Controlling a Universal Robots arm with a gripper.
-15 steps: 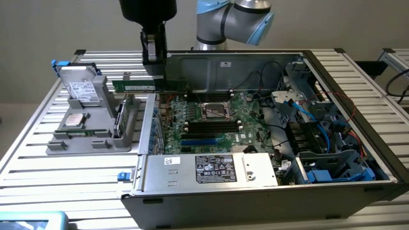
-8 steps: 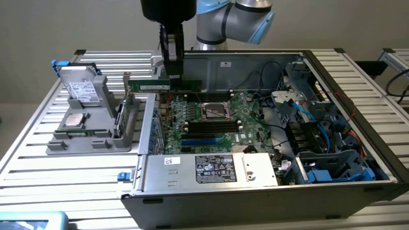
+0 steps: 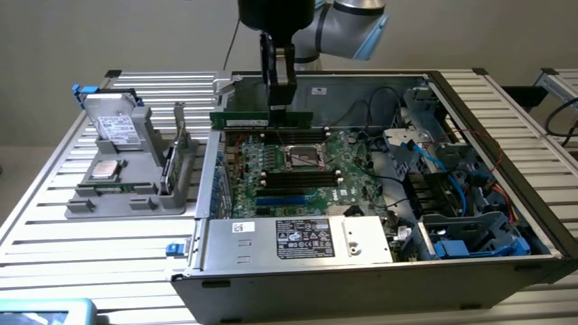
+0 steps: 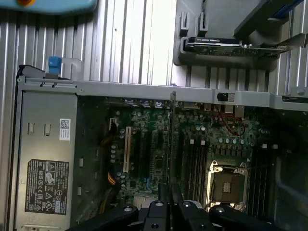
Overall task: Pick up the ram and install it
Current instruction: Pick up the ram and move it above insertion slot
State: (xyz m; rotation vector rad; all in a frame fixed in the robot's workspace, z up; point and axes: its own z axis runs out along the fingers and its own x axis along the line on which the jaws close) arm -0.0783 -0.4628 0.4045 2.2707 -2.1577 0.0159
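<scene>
The gripper [image 3: 281,101] hangs over the open computer case [image 3: 361,294], its fingers [image 4: 162,192] pinched tight on the top edge of the ram [image 3: 262,120]. The ram is held level and on edge in the air above the far end of the motherboard [image 3: 271,196], near the case's far wall. Open air lies between the ram's lower edge and the board, the black memory slots [image 3: 298,177] sit nearer the power supply box [image 3: 298,237], and loose cables [image 3: 424,156] crowd the exterior view's right.
</scene>
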